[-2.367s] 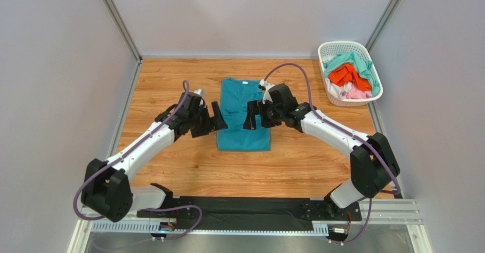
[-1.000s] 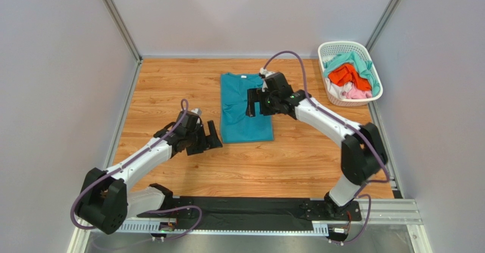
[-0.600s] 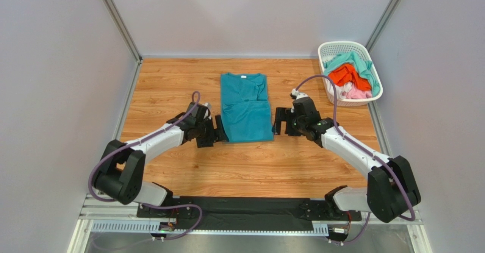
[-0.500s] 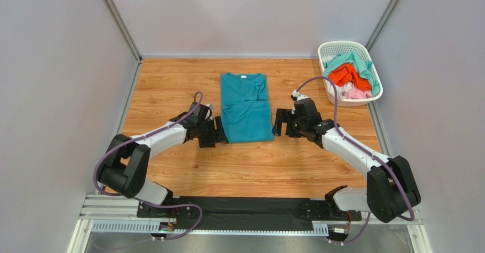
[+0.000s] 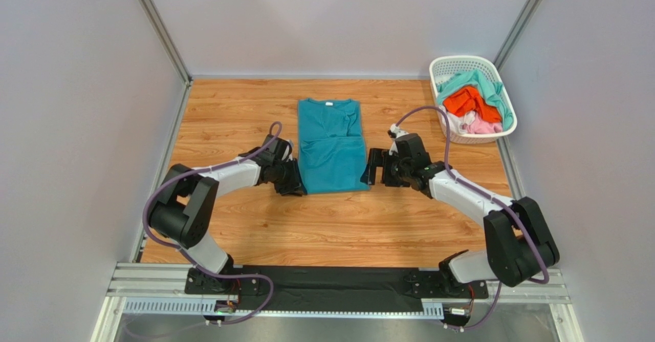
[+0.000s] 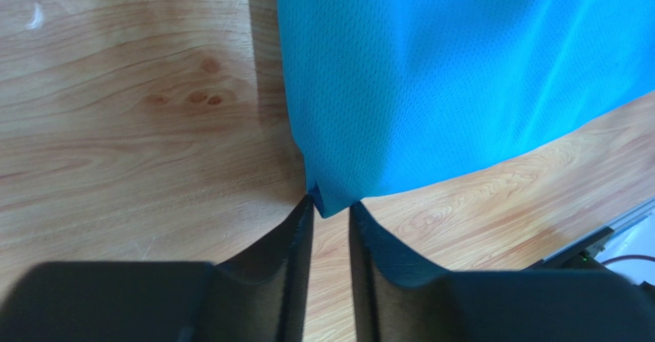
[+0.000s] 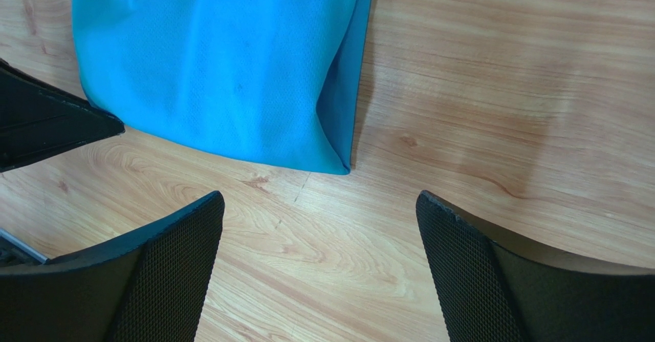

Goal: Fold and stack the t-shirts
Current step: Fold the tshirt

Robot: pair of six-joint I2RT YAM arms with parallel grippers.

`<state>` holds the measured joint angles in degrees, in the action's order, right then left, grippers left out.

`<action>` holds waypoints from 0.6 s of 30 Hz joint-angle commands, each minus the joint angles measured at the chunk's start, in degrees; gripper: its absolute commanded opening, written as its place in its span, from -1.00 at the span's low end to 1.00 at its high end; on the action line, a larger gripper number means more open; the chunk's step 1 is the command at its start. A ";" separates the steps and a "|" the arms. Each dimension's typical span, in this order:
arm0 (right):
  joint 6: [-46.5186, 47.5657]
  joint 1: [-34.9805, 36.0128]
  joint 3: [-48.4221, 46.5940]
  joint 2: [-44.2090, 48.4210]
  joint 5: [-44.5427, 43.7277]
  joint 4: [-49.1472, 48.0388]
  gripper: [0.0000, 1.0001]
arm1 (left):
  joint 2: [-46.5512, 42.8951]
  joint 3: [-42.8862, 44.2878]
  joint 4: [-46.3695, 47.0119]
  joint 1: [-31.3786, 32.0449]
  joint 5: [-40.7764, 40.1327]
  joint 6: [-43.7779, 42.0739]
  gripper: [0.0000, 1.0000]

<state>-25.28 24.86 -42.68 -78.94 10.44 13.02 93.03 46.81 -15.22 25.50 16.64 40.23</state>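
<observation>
The teal-blue t-shirt lies flat on the wooden table, folded into a narrow strip with its collar at the far end. My left gripper sits at its near left corner. In the left wrist view the shirt's corner lies between the tips of my left gripper, whose jaws stand a narrow gap apart. My right gripper is wide open just off the near right corner. The right wrist view shows bare wood between the fingers of my right gripper, with the shirt just ahead.
A white lattice basket stands at the far right, holding an orange t-shirt, a mint-green one and a pale pink one. Grey walls enclose the table on three sides. A black rail carries both arm bases.
My left gripper came down to the shirt's near left corner and its jaws narrowed from wide open. My right gripper came off the shirt down to its near right corner, staying open.
</observation>
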 commanded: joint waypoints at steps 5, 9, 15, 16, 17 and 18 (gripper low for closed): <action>-1.09 -0.25 -0.39 -3.85 4.07 -5.02 0.88 | 2.15 1.71 1.69 -0.10 0.50 -0.41 -0.64; -1.18 -0.25 -0.65 -6.22 4.59 -5.45 0.82 | 2.94 2.15 1.60 -0.09 0.49 -0.94 -1.00; -0.21 -0.34 -2.76 -10.71 6.00 -5.81 0.63 | 2.59 2.15 0.99 -0.10 -0.12 -1.38 -1.00; -0.30 -0.25 -2.94 -11.76 6.17 -5.90 0.59 | 2.42 1.63 1.16 -0.10 -0.21 -1.38 -1.00; -0.39 -0.34 -3.29 -12.29 6.52 -6.07 0.49 | 2.15 1.53 1.33 -0.10 -0.12 -1.29 -1.00; -0.39 -0.25 -3.29 -12.73 6.61 -6.07 0.44 | 1.98 1.27 1.34 -0.10 -0.03 -1.21 -1.00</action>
<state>-25.80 24.82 -44.29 -89.89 15.73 8.86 95.07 47.77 -14.13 25.50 17.52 40.14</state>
